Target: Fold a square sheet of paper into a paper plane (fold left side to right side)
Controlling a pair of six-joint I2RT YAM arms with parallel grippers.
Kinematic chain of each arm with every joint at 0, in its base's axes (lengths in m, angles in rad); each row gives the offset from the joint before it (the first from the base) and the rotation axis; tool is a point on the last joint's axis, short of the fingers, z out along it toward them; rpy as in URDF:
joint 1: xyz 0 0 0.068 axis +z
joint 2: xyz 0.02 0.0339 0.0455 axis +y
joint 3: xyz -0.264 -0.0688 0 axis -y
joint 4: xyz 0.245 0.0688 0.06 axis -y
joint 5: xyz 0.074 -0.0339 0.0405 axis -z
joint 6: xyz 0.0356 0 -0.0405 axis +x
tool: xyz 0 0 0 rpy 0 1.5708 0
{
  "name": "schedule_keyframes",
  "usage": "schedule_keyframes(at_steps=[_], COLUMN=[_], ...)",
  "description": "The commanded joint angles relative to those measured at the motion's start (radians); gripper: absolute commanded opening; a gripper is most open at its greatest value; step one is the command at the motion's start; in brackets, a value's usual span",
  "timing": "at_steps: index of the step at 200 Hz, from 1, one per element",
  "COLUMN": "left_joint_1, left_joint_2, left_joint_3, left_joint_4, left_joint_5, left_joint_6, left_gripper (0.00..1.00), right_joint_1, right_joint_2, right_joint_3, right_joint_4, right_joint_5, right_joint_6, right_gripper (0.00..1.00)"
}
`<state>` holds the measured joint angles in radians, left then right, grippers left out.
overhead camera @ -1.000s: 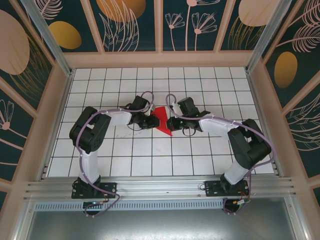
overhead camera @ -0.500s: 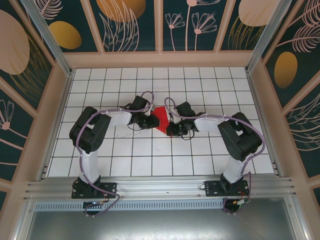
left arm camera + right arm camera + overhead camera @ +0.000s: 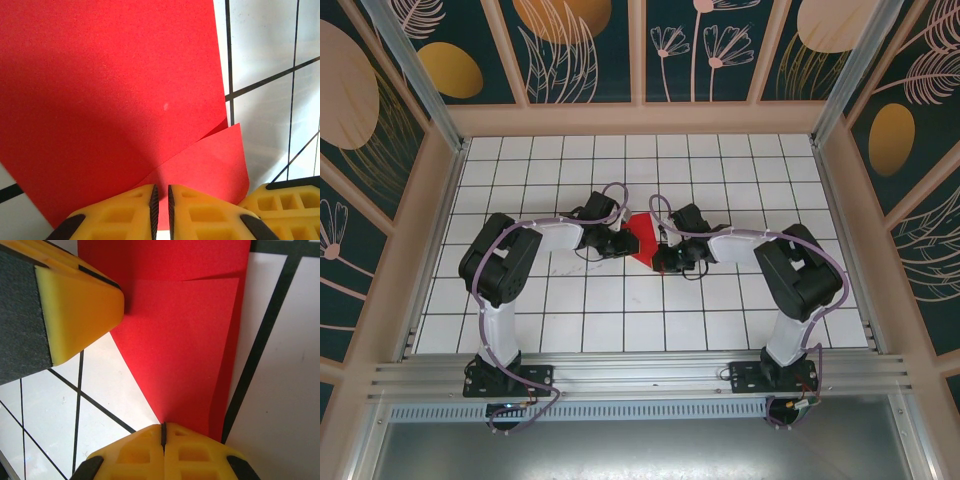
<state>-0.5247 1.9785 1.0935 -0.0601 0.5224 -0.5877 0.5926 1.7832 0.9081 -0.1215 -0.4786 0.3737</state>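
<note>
The folded red sheet of paper (image 3: 641, 240) lies mid-counter (image 3: 620, 320) between both arms. Its long axis runs far to near, tapering to a point that aims near-right. That tip meets the right gripper (image 3: 163, 440), whose jaws are pressed together. The left gripper (image 3: 161, 210) sits on the sheet's left edge, its jaws almost together with a thin slit between them. Whether they pinch paper cannot be told, since both grippers cover the sheet's sides from above.
</note>
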Motion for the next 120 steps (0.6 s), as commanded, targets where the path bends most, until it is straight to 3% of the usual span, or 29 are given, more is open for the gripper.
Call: schedule_keyframes(at_steps=[1,120], left_joint_1=[0.000,0.000], left_joint_2=[0.051,0.066], left_joint_3=[-0.029,-0.017], left_joint_4=[-0.083,-0.096], left_joint_5=[-0.120,-0.134], left_joint_6=[0.036,0.045], left_gripper=[0.19,0.19], right_joint_1=[-0.005,-0.040], right_joint_2=[0.014,-0.012], right_joint_3=[-0.007,-0.066], right_joint_4=[-0.038,-0.105], right_joint_5=[0.017,0.009], right_joint_6=[0.016,0.065], right_gripper=[0.00,0.00])
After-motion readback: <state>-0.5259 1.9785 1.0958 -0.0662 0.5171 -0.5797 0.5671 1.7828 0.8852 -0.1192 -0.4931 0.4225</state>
